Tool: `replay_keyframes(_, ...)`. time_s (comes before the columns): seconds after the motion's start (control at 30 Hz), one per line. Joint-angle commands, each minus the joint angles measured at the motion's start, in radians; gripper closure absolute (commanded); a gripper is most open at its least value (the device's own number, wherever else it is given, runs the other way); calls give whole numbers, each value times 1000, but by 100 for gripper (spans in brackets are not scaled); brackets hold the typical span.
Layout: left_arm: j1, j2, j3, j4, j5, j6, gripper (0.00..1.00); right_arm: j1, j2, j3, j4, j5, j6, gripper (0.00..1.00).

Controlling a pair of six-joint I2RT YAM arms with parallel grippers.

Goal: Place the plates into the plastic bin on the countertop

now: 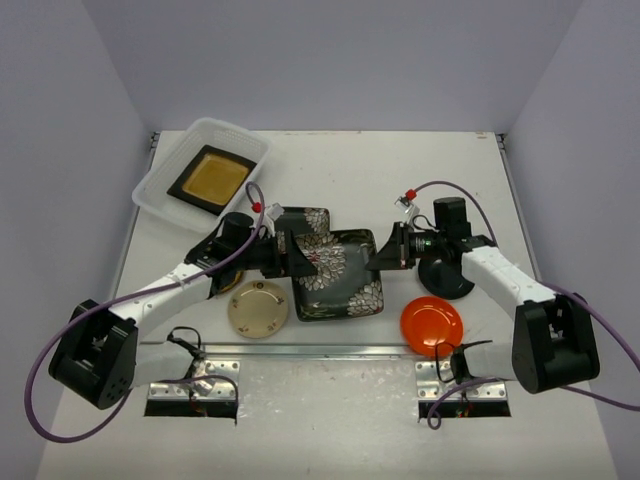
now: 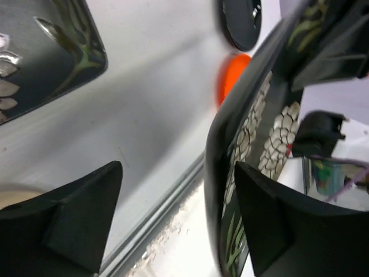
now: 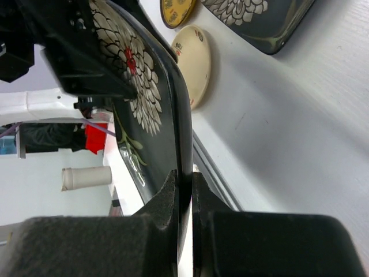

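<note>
flowered plate [image 1: 335, 275]: squarish, black glazed, white chrysanthemum heads on green stems, upturned rounded rim. no marked long axis. held above mid-countertop, face up, spanning left to right between the two grippers, corners slightly skewed to the table edges. right rim pinched by right gripper [image 1: 382, 252], jaws closed tight on it in the right wrist view. left rim reaches inside left gripper [image 1: 295, 255], jaws wide apart and not clamped, one finger [image 2: 288, 225] just beside the patterned face, the other well apart. lifted clear of the surface.

countertop [image 1: 350, 170]: flat, matte white, rectangular. metal front edge [image 1: 330, 350]. pale lilac walls [image 1: 330, 60] on three sides.

also present:
- second flowered plate [image 1: 310, 220], same pattern, just beyond the first at its far-left corner.
- cream plate [image 1: 258, 308], round, glossy, near the front edge.
- orange plate [image 1: 432, 325], round.
- black round plate [image 1: 447, 280], partly under the right arm.
- yellow patterned plate [image 3: 176, 11], round, partly under the left arm.
- plastic bin [image 1: 155, 180], translucent white, rounded corners, far left, holding amber plate [image 1: 210, 178], square, dark-rimmed.
</note>
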Motion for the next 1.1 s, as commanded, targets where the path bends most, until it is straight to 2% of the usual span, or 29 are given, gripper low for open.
replay_keyframes(0.0, -27, 11, 51, 86, -14, -3, 78, 1, -27, 59, 117, -167, 91, 100)
replay_keyframes(0.03, -27, 9, 55, 82, -16, -3, 91, 1, -23, 58, 116, -161, 92, 100)
replay_keyframes(0.07, -27, 3, 67, 73, -34, -5, 98, 0, -20, 56, 116, -148, 91, 100)
replay_keyframes(0.13, -26, -16, 91, 46, -87, -19, 100, -1, -14, 51, 119, -125, 94, 100)
replay_keyframes(0.23, -5, -51, 133, 17, -172, -54, 100, -9, -5, 37, 134, -89, 127, 61)
replay_keyframes(0.3, 57, -74, 164, 10, -190, -98, 100, -27, -8, 22, 174, -50, 159, 21)
replay_keyframes(0.33, 66, -76, 178, 6, -189, -101, 100, -30, -9, 18, 177, -46, 170, 4)
replay_keyframes(0.47, 309, -108, 291, -87, -168, -170, 100, -124, -41, -26, 175, 34, 217, 1)
replay_keyframes(0.6, 538, -95, 377, -168, -176, -213, 100, -201, -91, -81, 169, 43, 216, 1)
replay_keyframes(0.7, 737, -56, 382, -149, -160, -286, 100, -212, -110, -103, 154, 41, 195, 1)
replay_keyframes(0.83, 811, 79, 426, -99, -194, -351, 100, -213, -114, -124, 146, 33, 183, 1)
replay_keyframes(1.07, 813, 324, 568, 24, -240, -488, 100, -212, -116, -166, 167, 20, 185, 1)
